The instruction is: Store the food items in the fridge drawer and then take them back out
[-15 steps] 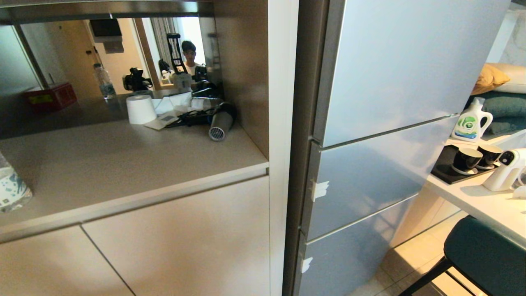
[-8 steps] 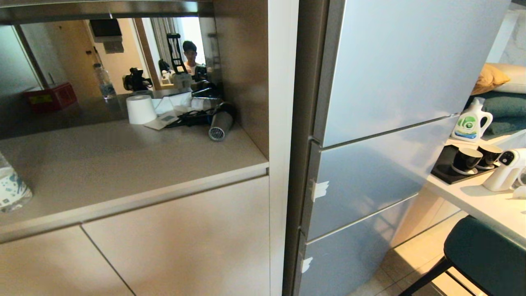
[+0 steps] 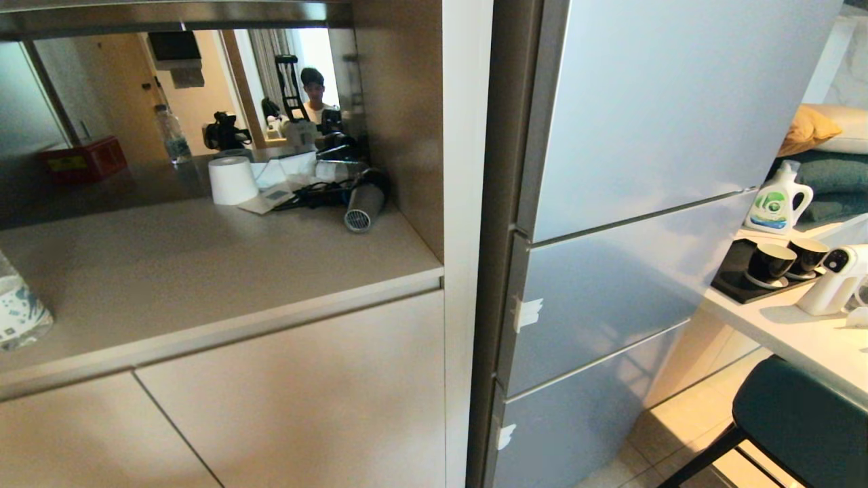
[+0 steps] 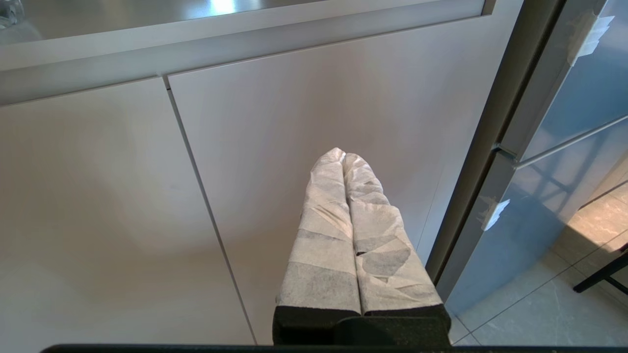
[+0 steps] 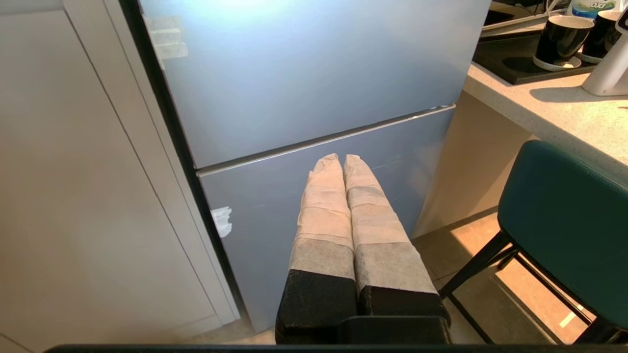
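Pre-start position: fridge shut, no food items or fridge drawer in view.

The fridge [image 3: 637, 203] fills the right half of the head view, all panels closed; the potato, pepper and clear bin are not visible. Left gripper [image 4: 342, 156] and right gripper [image 5: 339, 159] are both clenched and empty, low before cabinet [image 4: 314, 122] and fridge. Judged next move: open a fridge panel to expose the drawer.
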Tool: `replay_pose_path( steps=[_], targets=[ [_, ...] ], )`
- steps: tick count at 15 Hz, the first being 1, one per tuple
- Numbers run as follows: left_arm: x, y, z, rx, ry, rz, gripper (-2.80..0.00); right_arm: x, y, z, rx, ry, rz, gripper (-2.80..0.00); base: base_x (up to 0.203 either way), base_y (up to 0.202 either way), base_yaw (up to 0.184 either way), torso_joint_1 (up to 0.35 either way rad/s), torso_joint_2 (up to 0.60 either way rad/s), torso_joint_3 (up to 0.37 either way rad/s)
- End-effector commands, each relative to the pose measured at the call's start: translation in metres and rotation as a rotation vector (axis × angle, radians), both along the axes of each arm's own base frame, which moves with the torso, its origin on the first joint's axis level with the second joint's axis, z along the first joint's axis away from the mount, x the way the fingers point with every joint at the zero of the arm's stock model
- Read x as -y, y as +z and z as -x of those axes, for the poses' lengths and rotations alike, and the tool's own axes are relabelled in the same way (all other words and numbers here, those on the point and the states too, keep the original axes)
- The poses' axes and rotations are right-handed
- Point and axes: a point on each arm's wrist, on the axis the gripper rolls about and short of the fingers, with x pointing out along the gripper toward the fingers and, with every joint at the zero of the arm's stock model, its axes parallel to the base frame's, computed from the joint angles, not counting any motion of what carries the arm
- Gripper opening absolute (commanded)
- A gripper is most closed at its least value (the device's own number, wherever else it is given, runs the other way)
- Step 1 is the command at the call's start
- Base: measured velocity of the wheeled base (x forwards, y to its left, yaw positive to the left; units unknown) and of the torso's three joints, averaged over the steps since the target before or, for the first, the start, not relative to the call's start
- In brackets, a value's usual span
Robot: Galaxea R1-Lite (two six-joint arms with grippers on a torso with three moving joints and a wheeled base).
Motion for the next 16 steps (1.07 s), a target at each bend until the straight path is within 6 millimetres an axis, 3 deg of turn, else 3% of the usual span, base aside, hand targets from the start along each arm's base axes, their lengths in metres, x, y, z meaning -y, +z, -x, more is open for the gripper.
replay_pose_path(
  steps=[1,16],
  targets=[
    [0.0000,-0.0029,-0.0008,-0.010,0.000,0.000,-2.80,0.0000,0.0001,-0.0001,-0.001,0.000,-0.001,-2.80,0.000,0.000,0.000,0.000,0.00,0.000],
    [0.0000,-0.0029,-0.0008,-0.010,0.000,0.000,-2.80,0.0000,0.0002,-0.0001,0.000,0.000,-0.001,-2.80,0.000,0.000,0.000,0.000,0.00,0.000]
  ],
)
